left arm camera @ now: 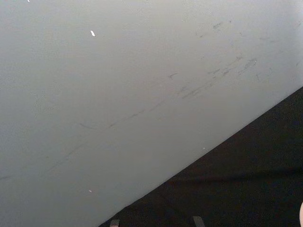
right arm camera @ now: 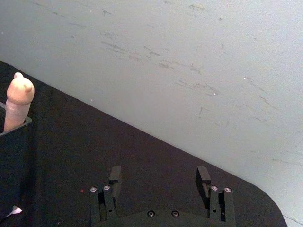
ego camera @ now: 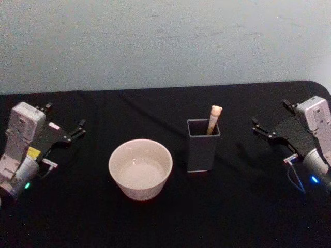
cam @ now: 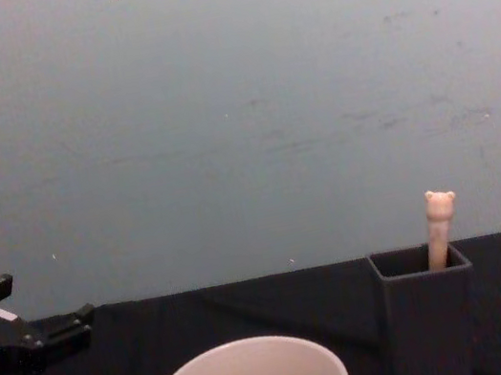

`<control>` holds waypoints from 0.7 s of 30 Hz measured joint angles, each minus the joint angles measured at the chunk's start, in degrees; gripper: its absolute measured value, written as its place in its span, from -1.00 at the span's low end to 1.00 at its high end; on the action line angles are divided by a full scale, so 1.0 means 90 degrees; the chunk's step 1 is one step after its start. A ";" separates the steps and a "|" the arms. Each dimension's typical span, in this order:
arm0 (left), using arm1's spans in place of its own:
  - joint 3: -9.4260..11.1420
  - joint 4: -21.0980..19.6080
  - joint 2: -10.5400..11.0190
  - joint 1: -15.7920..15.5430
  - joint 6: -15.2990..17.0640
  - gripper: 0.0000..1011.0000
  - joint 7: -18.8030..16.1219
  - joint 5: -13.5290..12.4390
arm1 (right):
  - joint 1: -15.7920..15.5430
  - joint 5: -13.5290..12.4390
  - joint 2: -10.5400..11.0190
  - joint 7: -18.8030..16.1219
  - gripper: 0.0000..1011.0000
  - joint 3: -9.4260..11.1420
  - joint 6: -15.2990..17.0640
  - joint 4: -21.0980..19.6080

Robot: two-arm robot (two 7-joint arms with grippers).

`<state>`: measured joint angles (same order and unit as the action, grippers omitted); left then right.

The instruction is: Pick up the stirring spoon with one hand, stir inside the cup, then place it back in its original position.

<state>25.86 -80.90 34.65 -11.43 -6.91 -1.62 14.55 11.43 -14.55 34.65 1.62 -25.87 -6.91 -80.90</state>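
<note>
Stirring spoon (ego camera: 214, 120) standing slightly tilted inside the tall dark grey square holder (ego camera: 202, 150), only its pale peach bear-head handle poking above the rim; wide, round cream-white cup (ego camera: 140, 168) sitting upright just left of the holder, not touching.

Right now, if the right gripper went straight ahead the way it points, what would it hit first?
Probably nothing nearby: the right gripper, open, points past the holder and spoon, over bare table toward the wall. Depth is unclear.

One spoon (ego camera: 214, 120), one cup (ego camera: 139, 191), one holder (ego camera: 200, 155), two grippers: left gripper (ego camera: 66, 114), right gripper (ego camera: 270, 112).
</note>
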 joint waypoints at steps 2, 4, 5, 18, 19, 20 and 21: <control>0.0000 0.0000 0.0000 0.0000 0.0000 0.98 0.0000 -0.0001 | 0.0000 0.0000 0.0000 0.0000 0.98 0.0000 0.0000 0.0000; 0.0000 0.0000 0.0000 0.0000 0.0000 0.98 0.0000 0.0000 | 0.0000 0.0000 0.0000 0.0000 0.98 0.0000 0.0000 0.0000; 0.0001 0.0000 0.0000 0.0000 0.0000 0.98 0.0000 0.0000 | 0.0000 0.0000 0.0000 0.0000 0.98 0.0000 0.0000 0.0000; 0.0000 0.0000 0.0000 0.0000 0.0000 0.98 0.0000 0.0000 | 0.0000 0.0000 0.0000 0.0000 0.98 0.0000 0.0000 0.0000; 0.0000 0.0000 0.0000 0.0000 0.0000 0.98 0.0000 0.0000 | 0.0001 0.0000 0.0000 0.0000 0.98 0.0000 0.0000 0.0000; 0.0000 0.0000 0.0000 0.0000 0.0000 0.98 0.0000 0.0000 | 0.0000 0.0000 0.0000 0.0000 0.98 0.0000 0.0000 0.0000; 0.0000 0.0000 0.0000 0.0000 0.0000 0.98 0.0000 0.0000 | 0.0000 0.0000 0.0000 0.0000 0.98 0.0000 0.0000 0.0000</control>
<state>25.86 -80.90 34.65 -11.43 -6.91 -1.62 14.55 11.43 -14.55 34.65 1.62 -25.86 -6.91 -80.90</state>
